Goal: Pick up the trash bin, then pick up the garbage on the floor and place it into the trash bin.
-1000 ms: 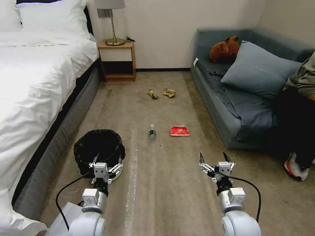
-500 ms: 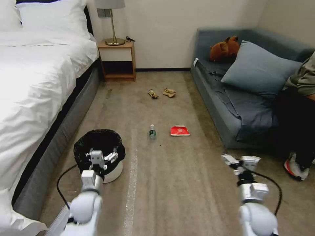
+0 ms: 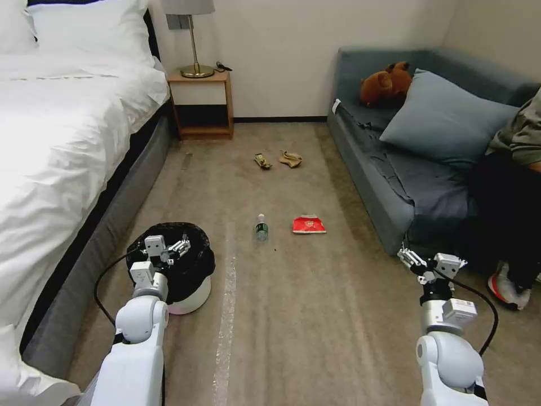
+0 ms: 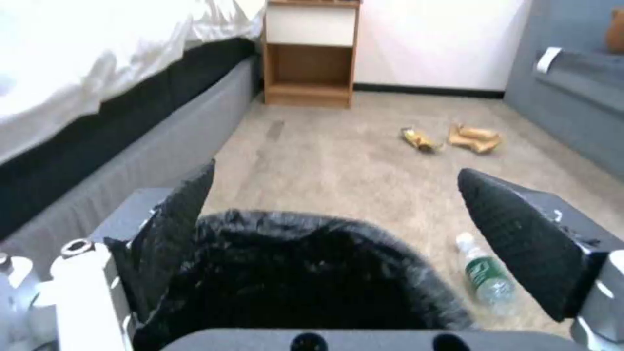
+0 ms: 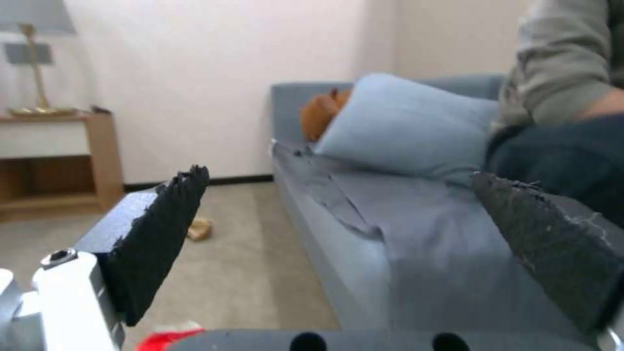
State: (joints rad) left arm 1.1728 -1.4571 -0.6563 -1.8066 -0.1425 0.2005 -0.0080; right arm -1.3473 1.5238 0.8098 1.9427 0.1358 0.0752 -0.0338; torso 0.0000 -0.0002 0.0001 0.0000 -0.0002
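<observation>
Part of the trash bin (image 3: 194,293) rim and its near wall are covered by the left hand (image 3: 167,250) and forearm in the head view; in the left wrist view the bin's lower body is cut off by the camera housing. The print on the bottle (image 3: 261,228) label and on the red-white packet (image 3: 309,225) is too small to be read. In the right wrist view the packet is clipped by the picture's lower edge. The lamp (image 3: 194,34) shade is cropped at the top edge. The plush toy (image 3: 386,84) is partly hidden behind the pillow (image 3: 445,121).
</observation>
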